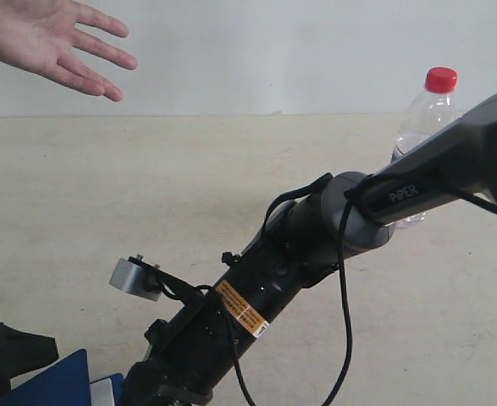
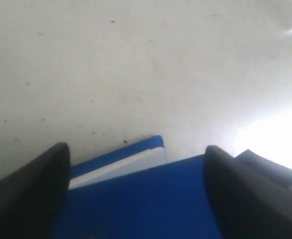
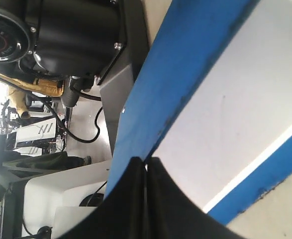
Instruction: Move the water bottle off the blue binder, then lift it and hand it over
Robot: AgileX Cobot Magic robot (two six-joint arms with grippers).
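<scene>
The water bottle (image 1: 427, 118) stands far right, off the blue binder (image 2: 150, 209). Your right fingers (image 3: 123, 209) are closed at the binder's edge and your left fingers (image 2: 26, 199) are wide. So thin a pinch may slip as you lift.

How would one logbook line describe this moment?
water bottle upright on table, off blue binder | left gripper open over binder | right gripper shut on binder edge | person's hand open

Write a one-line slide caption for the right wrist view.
Right gripper shut on the edge of the blue binder, its white inner face showing.
</scene>
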